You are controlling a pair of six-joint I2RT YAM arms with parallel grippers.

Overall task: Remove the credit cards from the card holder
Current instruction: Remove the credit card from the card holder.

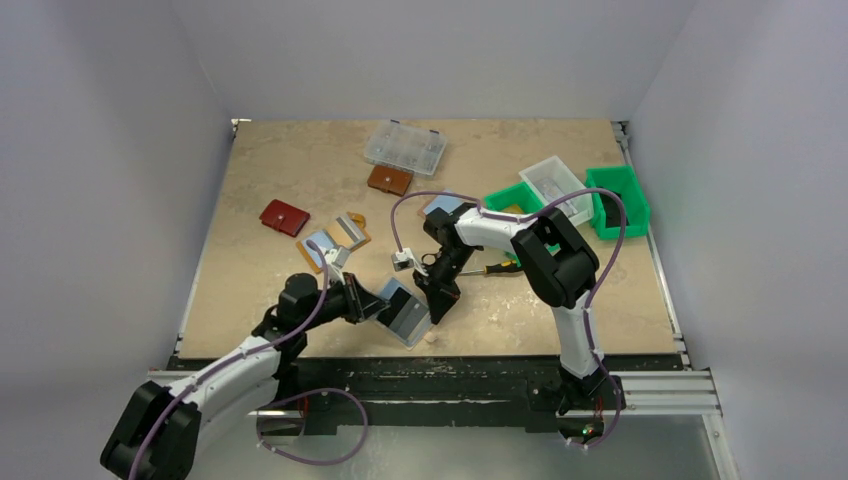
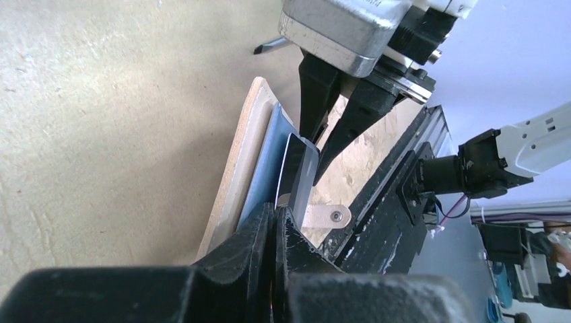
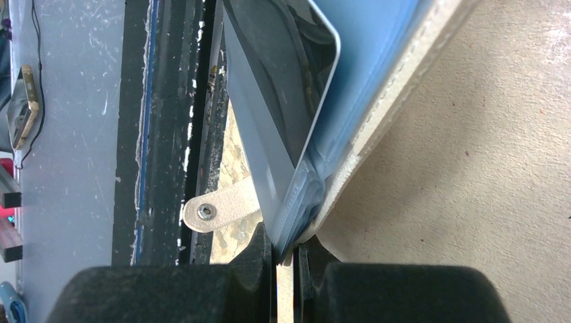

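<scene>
The tan card holder (image 1: 405, 312) hangs open above the table's near edge, held between both grippers. Its pale blue and grey inside faces up. My left gripper (image 1: 372, 300) is shut on its left end, seen in the left wrist view (image 2: 283, 219) beside the tan cover (image 2: 236, 168). My right gripper (image 1: 440, 300) is shut on the opposite corner (image 3: 286, 252), where the ribbed pockets (image 3: 306, 195) meet the cover. A dark glossy card (image 3: 283, 74) lies against the blue inside and also shows in the left wrist view (image 2: 299, 168). The snap tab (image 3: 215, 208) hangs free.
Another open holder with cards (image 1: 335, 240), a red wallet (image 1: 284, 217), a brown wallet (image 1: 389, 180) and a clear organiser box (image 1: 405, 147) lie farther back. Green bins (image 1: 617, 200), a white bin (image 1: 557, 187) and a screwdriver (image 1: 495, 267) are at the right. The black frame rail (image 1: 480, 370) runs just below the holder.
</scene>
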